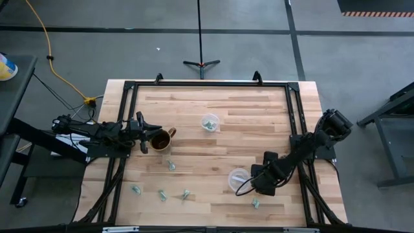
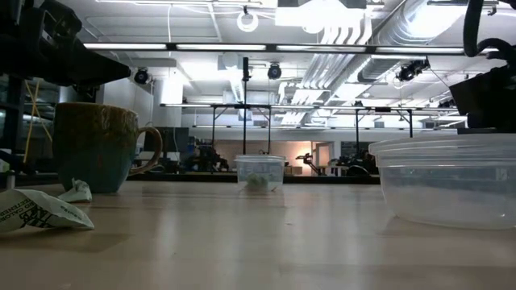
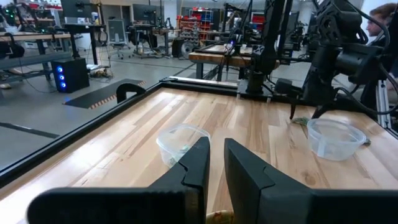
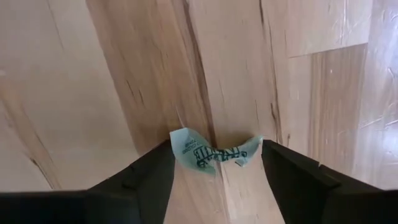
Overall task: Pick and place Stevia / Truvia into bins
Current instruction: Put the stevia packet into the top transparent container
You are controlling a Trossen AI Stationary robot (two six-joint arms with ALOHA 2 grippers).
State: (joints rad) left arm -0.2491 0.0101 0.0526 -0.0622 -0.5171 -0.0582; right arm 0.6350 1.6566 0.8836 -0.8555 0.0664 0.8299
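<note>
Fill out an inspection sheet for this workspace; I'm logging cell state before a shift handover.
Surface: pale wood table inside a black frame, no spills seen.
Job's things: far cup holds packets; near cup holds a white strip. Loose packets lie along the near-left area; one packet sits between the right gripper's fingers.
Clutter: brown-gold mug at the table's left side.
Grippers: left gripper hovers by the mug, fingers slightly apart, holding nothing. Right gripper is down at the table beside the near cup, fingers bracketing the packet.
Cables: yellow cable across the floor, far left.
Surroundings: grey floor, stand beyond the table, a person at the edge.
</note>
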